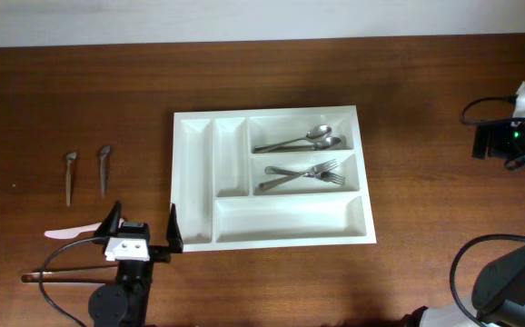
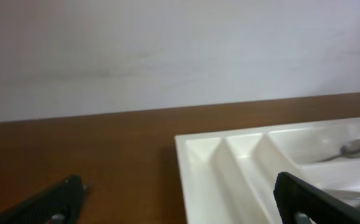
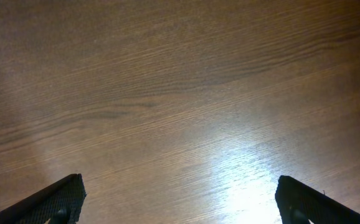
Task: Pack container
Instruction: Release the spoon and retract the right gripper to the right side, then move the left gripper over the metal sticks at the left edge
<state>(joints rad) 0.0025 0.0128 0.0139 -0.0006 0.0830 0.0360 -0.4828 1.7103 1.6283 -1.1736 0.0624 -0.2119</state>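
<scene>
The white container (image 1: 199, 173) lies at the table's middle, with two narrow compartments on its left and three wide ones on its right. Two spoons (image 1: 303, 139) lie in the far wide compartment and forks (image 1: 303, 174) in the middle one. The near wide compartment and both narrow ones hold nothing. My left gripper (image 1: 143, 227) is open and empty at the tray's near left corner. In the left wrist view the tray (image 2: 230, 155) fills the right side between the open fingers (image 2: 180, 205). My right gripper (image 3: 180, 199) is open and empty over bare wood.
Two small metal utensils (image 1: 71, 175) (image 1: 104, 167) lie on the table left of the tray. A white plastic knife (image 1: 70, 232) lies just left of my left gripper. The right arm (image 1: 508, 282) and black cables sit at the right edge.
</scene>
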